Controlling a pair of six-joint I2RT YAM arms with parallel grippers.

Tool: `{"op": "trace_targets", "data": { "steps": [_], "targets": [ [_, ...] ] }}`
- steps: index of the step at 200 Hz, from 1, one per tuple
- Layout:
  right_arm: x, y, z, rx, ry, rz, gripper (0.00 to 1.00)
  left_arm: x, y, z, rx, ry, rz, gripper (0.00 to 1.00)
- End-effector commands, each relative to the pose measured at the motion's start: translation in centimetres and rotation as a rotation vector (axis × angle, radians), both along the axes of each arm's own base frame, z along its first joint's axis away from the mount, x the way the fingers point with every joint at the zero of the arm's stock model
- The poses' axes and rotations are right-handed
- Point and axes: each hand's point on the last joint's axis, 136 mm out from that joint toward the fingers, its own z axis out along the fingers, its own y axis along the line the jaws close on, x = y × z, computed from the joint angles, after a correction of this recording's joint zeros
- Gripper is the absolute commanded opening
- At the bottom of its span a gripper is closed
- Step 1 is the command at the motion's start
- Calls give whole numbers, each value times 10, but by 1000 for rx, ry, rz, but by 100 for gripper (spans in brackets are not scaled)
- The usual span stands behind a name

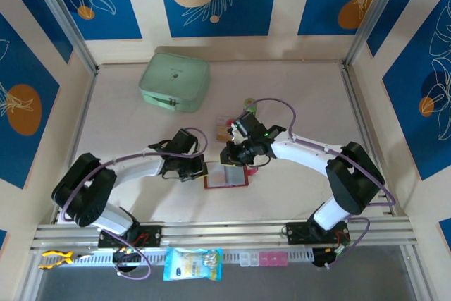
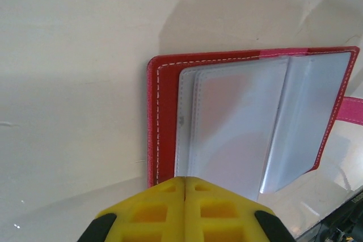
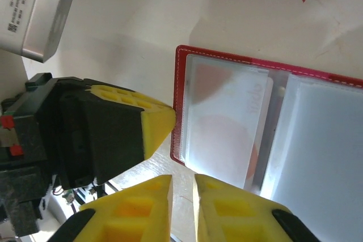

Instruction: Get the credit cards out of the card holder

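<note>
the fingers of the left gripper are pressed together with no gap and hold nothing. their tip rests on the outer edge of the red cover of the card holder, as if to pin it down. the fingers of the right gripper stand a little apart, a narrow slit, and i see nothing between them. they are over the back edge of the holder. i cannot tell if they touch the plastic of the clear sleeves.

the holder lies open and flat on the table, between the two grippers. one card with red and orange print sits inside a sleeve. other credit cards lie on the table behind the holder, near a small green can. a mint-green case is well apart, at the back.

what could go wrong, in my judgement: the slit is narrow and the sleeve looks thin and slippery. the right fingers may catch the sleeve together with the card, or miss the card edge and close on nothing. a pull would then drag or lift the whole holder. the left tip presses at the very edge of the cover, so it may slip off and let the holder turn or fold shut.
</note>
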Motion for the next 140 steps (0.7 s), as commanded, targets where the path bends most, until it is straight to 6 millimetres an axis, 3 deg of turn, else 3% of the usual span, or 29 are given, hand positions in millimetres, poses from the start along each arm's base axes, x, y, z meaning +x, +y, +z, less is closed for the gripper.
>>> {"op": "trace_targets", "data": {
  "steps": [1, 80, 140],
  "targets": [
    [-9, 2, -10, -5, 54, -3, 21, -11, 9, -14, 53, 42, -5, 2],
    [-14, 13, -28, 32, 129, -5, 31, -17, 14, -21, 70, 66, -4, 2],
    [-16, 21, -42, 34, 170, 10, 30, -16, 14, -20, 69, 62, 3, 1]
  ]
}}
